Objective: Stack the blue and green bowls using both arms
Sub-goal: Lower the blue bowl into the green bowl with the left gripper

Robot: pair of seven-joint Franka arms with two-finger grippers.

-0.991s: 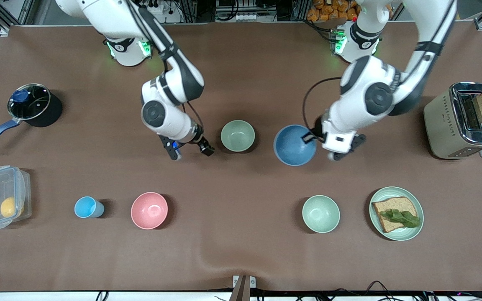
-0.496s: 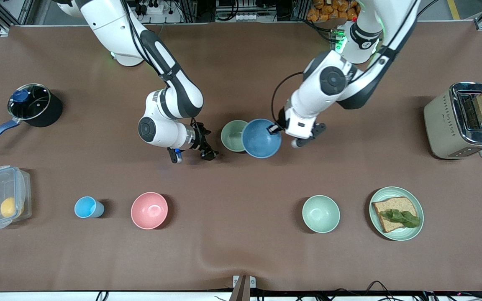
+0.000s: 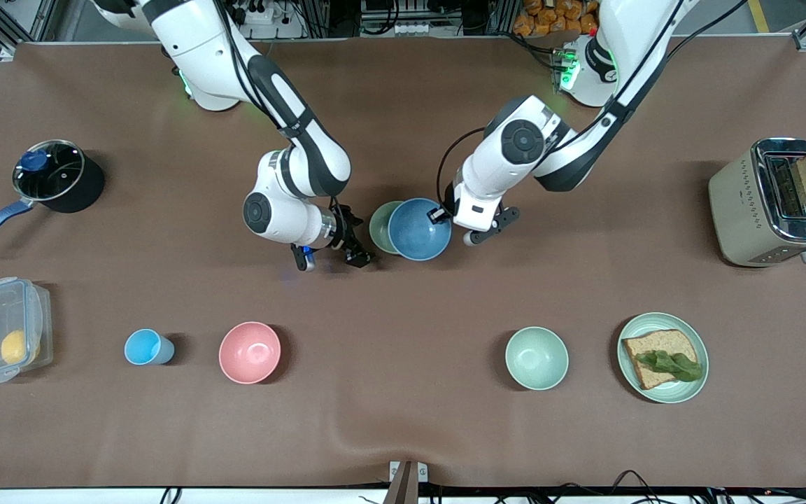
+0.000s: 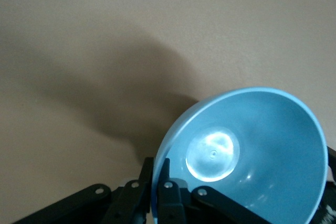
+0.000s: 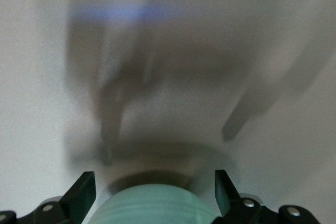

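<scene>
On a brown table seen from above, the left gripper [image 3: 439, 215] pinched the rim of the blue bowl [image 3: 419, 229], its fingers pressed together on the wall at the bowl's three o'clock edge. The bowl hung in the air, overlapping most of the green bowl [image 3: 379, 228], which sat on the table and showed only as a crescent at the blue bowl's nine o'clock. Holding by the rim likely kept the bowl's underside free, so it could settle into the green one. The right gripper [image 3: 333, 259] waited low at the green bowl's eight o'clock, its fingers spread wide with nothing between them; its wrist camera showed the green bowl's outer wall just ahead, perhaps ready to steady it. The stack looked nearly aligned, not yet set down.
</scene>
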